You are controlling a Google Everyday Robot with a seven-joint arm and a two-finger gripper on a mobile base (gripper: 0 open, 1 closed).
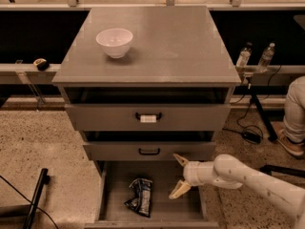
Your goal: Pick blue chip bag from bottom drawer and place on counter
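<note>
The blue chip bag (140,197) lies crumpled on the floor of the open bottom drawer (113,199), left of centre. My gripper (178,175) hangs over the right part of that drawer, fingers spread open and empty, pointing left toward the bag and apart from it. The white arm reaches in from the lower right. The counter (181,42) is the grey top of the cabinet, above all three drawers.
A white bowl (115,42) stands on the counter's left side. The two upper drawers (147,117) are slightly pulled out. Two bottles (243,56) stand on a ledge at the right. A person's leg (295,113) is at the far right. A black pole (35,197) lies lower left.
</note>
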